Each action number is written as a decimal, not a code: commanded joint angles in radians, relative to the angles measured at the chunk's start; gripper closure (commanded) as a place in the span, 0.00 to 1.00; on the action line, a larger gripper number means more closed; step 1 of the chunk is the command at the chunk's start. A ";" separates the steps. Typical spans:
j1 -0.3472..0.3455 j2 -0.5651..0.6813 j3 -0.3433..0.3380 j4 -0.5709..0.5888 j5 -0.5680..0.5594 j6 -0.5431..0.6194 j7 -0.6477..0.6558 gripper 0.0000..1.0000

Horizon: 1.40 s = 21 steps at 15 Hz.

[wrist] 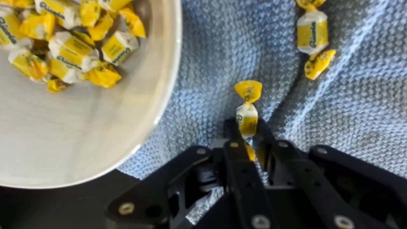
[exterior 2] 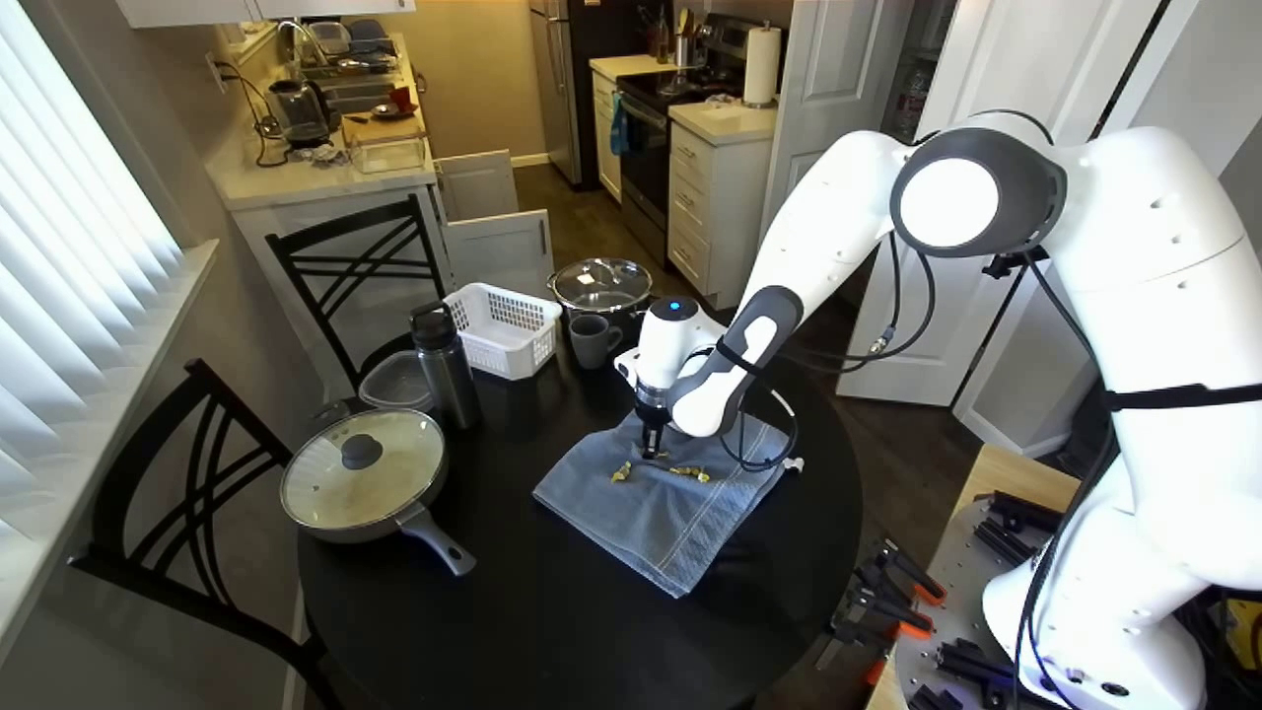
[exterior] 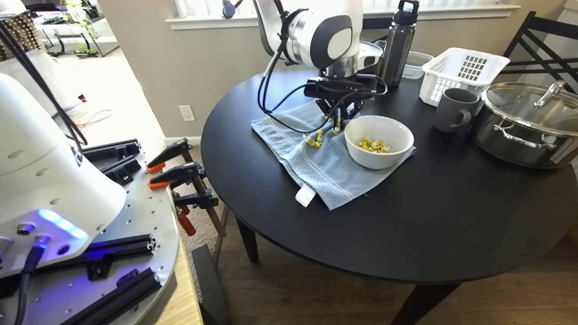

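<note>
In the wrist view my gripper (wrist: 247,126) is closed around a yellow-and-white wrapped candy (wrist: 247,116), a finger against each side. One twisted wrapper end points out beyond the fingertips; the other lies partly hidden between the fingers. Beneath is a blue-grey towel (wrist: 206,79). To the upper right another wrapped candy (wrist: 312,35) rests on it. A white bowl (wrist: 95,136) with several similar candies (wrist: 71,52) stands to the left. An exterior view has the gripper (exterior: 339,126) low over the towel, right beside the bowl (exterior: 377,158). Loose candies (exterior 2: 690,473) also show on the cloth.
A grey mug (exterior: 456,108), a lidded pot (exterior: 515,131), a white basket (exterior 2: 498,353) and a tall dark bottle (exterior: 397,54) stand on the black table (exterior: 406,225). A lidded pan (exterior 2: 335,483) sits near the table's edge, its handle sticking out.
</note>
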 commanded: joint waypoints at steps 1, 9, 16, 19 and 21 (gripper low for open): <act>-0.085 -0.067 0.106 -0.069 0.057 0.003 -0.115 0.96; -0.014 -0.289 0.001 -0.172 0.021 -0.002 -0.058 0.96; 0.194 -0.370 -0.308 -0.191 -0.213 -0.083 0.156 0.96; 0.240 -0.348 -0.368 -0.184 -0.313 -0.071 0.257 0.59; 0.242 -0.337 -0.357 -0.192 -0.333 -0.066 0.282 0.47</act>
